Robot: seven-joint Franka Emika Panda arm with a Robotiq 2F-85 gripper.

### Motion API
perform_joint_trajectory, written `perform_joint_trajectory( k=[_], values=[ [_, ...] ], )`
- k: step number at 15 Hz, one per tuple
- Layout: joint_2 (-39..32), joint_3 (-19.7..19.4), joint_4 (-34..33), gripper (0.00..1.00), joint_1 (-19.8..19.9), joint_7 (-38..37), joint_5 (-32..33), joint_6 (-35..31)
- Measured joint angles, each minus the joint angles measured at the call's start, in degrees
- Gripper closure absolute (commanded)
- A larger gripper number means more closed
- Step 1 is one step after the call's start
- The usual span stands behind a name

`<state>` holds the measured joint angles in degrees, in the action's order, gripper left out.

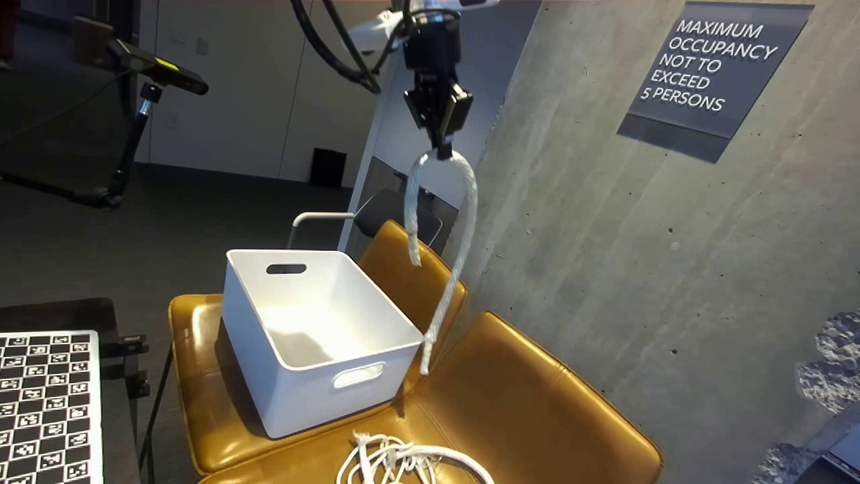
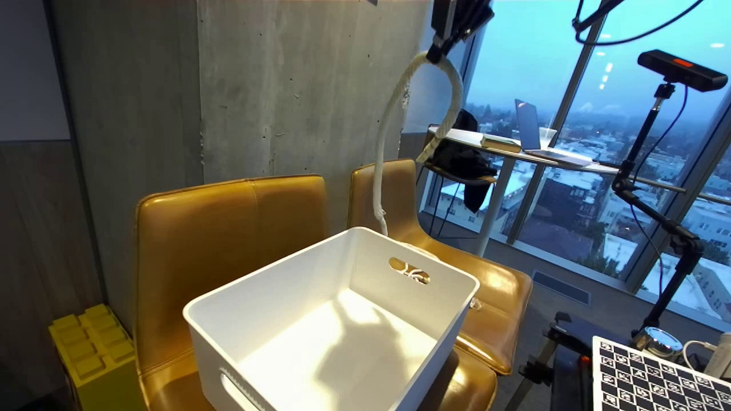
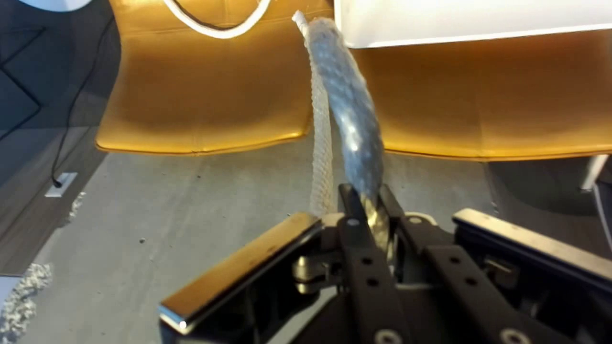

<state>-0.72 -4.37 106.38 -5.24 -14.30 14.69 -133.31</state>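
Held rope [image 1: 470, 202]: off-white to us, with a twisted strand pattern; blue-grey along its near stretch in our wrist view.
Gripper [image 3: 367, 191]: black, its reflective side bars showing us tan and pale silver.
Coiled rope [image 1: 463, 454]: white.
Storage bin [image 1: 302, 396]: plain white.
Chairs [image 2: 228, 245]: we see caramel brown with golden highlights.
ChArUco board [image 1: 47, 410]: black and white checks, marker patterns inside the white squares.
Occupancy sign [image 1: 712, 74]: white lettering on slate grey.
Concrete wall [image 1: 571, 235]: mottled grey.

At one o'clock my fingers [image 2: 436, 53] are pinching a pale rope [image 2: 381, 134], its two lengths hanging unevenly. At six o'clock a white bin [image 2: 285, 298] is sitting on a tan chair [image 2: 228, 225]; at two, a laptop [image 2: 528, 127] is standing open.
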Motion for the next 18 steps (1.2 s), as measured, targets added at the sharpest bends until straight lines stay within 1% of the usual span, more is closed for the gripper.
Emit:
perform_joint_trajectory(
  k=[2,4,6,8,10,13,17,18],
  values=[
    [2.04,4.11,-2.00,0.97,-1.15,-0.61,-1.32,4.40],
    [2.47,8.23,-4.07,0.97,-2.94,-3.48,-1.44,8.10],
    [1.98,11.62,-4.71,0.97,-4.71,-6.44,-1.44,9.08],
    [0.76,13.56,-4.19,0.97,-5.77,-8.71,-1.41,9.09],
    [-0.78,14.06,-2.43,0.97,-5.93,-9.99,-1.41,9.07],
    [-2.53,13.63,2.05,0.97,-5.36,-10.85,-1.52,8.27],
    [-3.38,12.17,6.91,0.97,-3.82,-10.87,-2.07,1.95],
    [-3.38,11.65,7.51,0.64,-3.35,-10.87,-2.13,0.22]
  ],
)
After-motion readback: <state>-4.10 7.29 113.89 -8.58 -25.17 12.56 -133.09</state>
